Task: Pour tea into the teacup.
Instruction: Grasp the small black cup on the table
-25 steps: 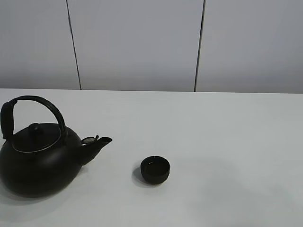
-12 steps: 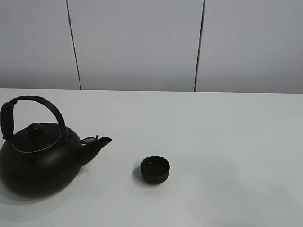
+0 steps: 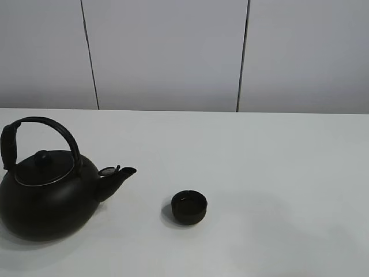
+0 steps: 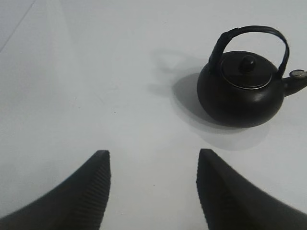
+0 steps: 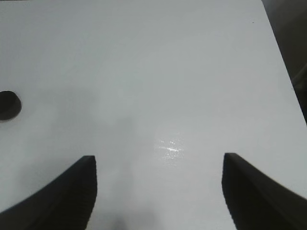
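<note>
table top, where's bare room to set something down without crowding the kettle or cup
The widest bare patch of the table runs from the teacup to the right edge. The strip between the back wall and the kettle is bare too. It is tight only between the kettle's spout and the teacup. Both grippers, left and right, hang open over bare surface.

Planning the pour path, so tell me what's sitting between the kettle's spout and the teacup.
Nothing: in the exterior high view only bare white table lies between the kettle spout and the teacup.
</note>
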Controlling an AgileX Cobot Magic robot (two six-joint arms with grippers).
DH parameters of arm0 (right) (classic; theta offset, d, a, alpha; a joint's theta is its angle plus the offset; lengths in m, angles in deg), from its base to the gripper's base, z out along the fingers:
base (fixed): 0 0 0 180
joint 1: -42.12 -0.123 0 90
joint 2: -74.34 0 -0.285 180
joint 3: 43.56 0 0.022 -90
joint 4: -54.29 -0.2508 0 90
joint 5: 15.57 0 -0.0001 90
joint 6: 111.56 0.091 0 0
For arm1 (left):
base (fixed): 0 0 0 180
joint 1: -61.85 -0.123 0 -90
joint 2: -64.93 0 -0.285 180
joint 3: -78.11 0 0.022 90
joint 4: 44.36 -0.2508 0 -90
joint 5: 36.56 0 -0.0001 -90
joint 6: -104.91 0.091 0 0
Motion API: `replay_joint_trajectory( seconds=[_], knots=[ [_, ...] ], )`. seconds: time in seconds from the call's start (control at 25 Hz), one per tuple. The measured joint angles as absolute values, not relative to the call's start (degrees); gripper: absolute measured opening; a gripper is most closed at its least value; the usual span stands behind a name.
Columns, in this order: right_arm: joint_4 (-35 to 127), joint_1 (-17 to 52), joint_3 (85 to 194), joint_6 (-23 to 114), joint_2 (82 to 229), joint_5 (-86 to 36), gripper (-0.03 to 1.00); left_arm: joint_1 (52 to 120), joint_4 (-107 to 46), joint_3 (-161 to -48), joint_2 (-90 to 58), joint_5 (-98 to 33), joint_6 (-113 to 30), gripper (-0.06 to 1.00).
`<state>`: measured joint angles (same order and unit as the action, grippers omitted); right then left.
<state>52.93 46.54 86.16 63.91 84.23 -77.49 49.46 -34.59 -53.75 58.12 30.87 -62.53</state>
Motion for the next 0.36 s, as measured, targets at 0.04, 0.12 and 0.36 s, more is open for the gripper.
replay_joint_trajectory(
  seconds=[0.04,0.12,0.36],
  knots=[
    [52.93,46.54,86.16,63.91,84.23,-77.49,0.51,49.96,-35.66,-53.33,58.12,30.23,-62.78,0.40],
    [52.93,46.54,86.16,63.91,84.23,-77.49,0.51,51.77,-37.34,-52.62,58.12,29.40,-63.50,0.40],
    [52.93,46.54,86.16,63.91,84.23,-77.49,0.51,58.85,-38.38,-52.46,58.12,28.97,-64.28,0.40]
  ],
)
